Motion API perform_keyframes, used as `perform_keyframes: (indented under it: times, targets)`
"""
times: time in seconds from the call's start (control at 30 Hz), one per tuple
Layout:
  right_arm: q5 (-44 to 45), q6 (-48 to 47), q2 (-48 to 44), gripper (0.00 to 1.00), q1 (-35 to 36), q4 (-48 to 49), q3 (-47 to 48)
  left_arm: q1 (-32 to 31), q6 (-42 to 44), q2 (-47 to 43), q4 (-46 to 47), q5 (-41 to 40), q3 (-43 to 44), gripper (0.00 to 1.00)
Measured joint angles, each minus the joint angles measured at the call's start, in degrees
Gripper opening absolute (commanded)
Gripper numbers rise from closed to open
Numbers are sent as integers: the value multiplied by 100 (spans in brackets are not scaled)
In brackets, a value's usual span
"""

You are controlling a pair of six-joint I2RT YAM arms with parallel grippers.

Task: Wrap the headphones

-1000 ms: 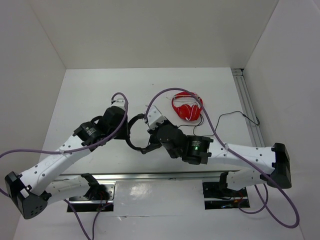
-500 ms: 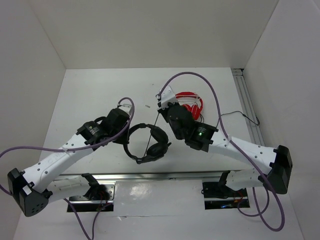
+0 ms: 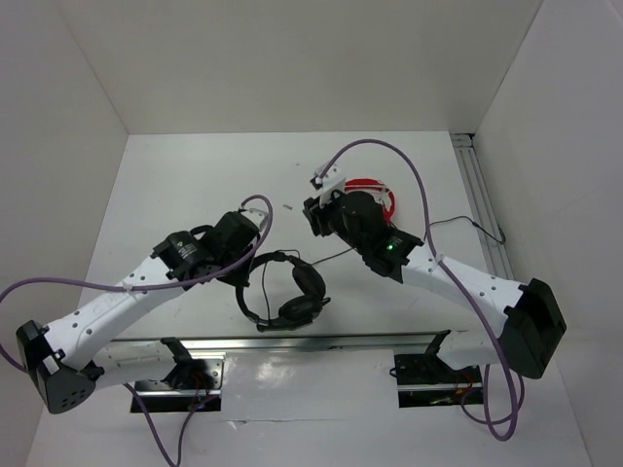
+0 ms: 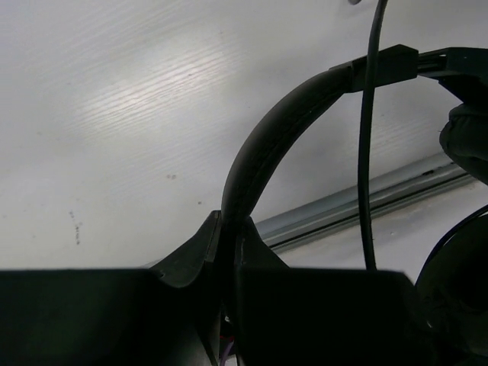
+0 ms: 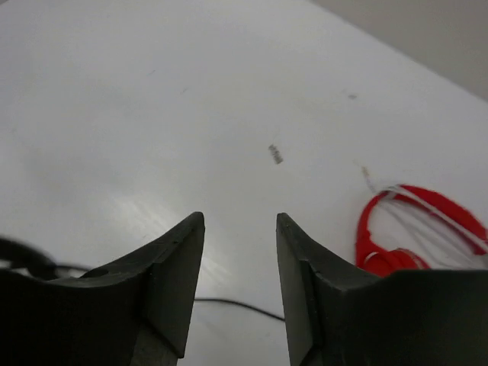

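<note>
The left hand (image 3: 247,265) is clamped on the thin headband of the headphones (image 3: 289,289), which sit close to the middle of the worktop's (image 3: 175,185) near edge, just behind the metal rail (image 3: 321,341) that runs along it. In the left wrist view the two fingers (image 4: 200,252) pinch the headband (image 4: 263,145) between them, and the band curves up and away to the right toward an earcup (image 4: 467,137) at the edge of that picture. From above, both padded earcups lie to the right of that hand; whether they rest on the worktop I cannot tell. The thin black cable (image 3: 337,255) leads from the headphones toward the right edge of the worktop.

The right hand (image 3: 317,208) is farther back, near the middle of the worktop, its fingers (image 5: 174,259) spread apart with nothing between them. The red headphones (image 5: 421,229) lie just to its right, partly hidden by the right arm in the top view.
</note>
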Motion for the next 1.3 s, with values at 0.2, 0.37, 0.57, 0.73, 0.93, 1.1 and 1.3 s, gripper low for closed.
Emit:
perform_keyframes:
  times: [0.2,0.37,0.57,0.73,0.93,1.1,1.3]
  targets:
    - [-1845,160,-9,62,-404,197,-656,0,-157,245,-505,-448,680,0]
    - [-3136,415,136,63,-1093,501,-903,0,-352,249,-938,-743,1497,0]
    - [-3932,555,734,63,-1145,1106,-981,0,-509,269,-1154,-785,2297,0]
    - [-4133,662,1287,60,-1145,1631,-1185,0,-619,273,-1322,-761,2420,0]
    - [-4194,809,1803,48,-1154,2138,-1290,0,-822,264,-1598,-837,2586,0]
    - [-4282,977,1954,39,-1169,2695,-1727,0,-1154,170,-1729,-1034,3027,0]
    - [-4345,1086,2286,39,-1174,2981,-1775,0,-1574,-22,-1762,-1327,3661,0]
